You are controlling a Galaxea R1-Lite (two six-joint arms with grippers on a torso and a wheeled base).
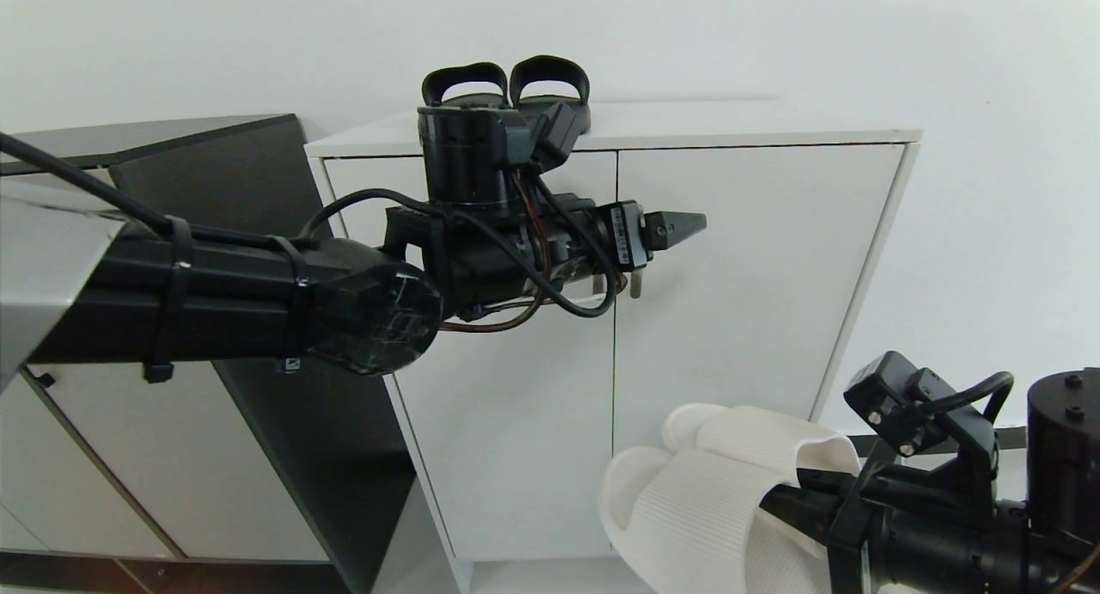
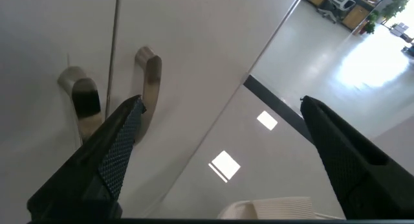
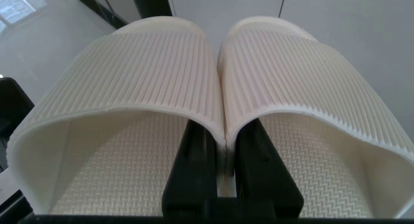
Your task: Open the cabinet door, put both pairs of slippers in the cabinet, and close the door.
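The white cabinet (image 1: 748, 259) has both doors closed, with two metal handles (image 2: 150, 75) side by side at the centre seam. A pair of black slippers (image 1: 507, 87) stands on its top. My left gripper (image 2: 221, 106) is open, level with the handles and just in front of the doors; one finger (image 2: 123, 143) is next to the nearer handle. In the head view the left gripper (image 1: 679, 226) points right, above the handles (image 1: 636, 282). My right gripper (image 3: 225, 149) is shut on the inner straps of a pair of white ribbed slippers (image 1: 713, 491), low in front of the right door.
A dark grey unit (image 1: 284, 388) with pale panels stands against the cabinet's left side. A white wall (image 1: 988, 190) rises behind and to the right. Glossy floor (image 2: 336, 68) lies below the doors.
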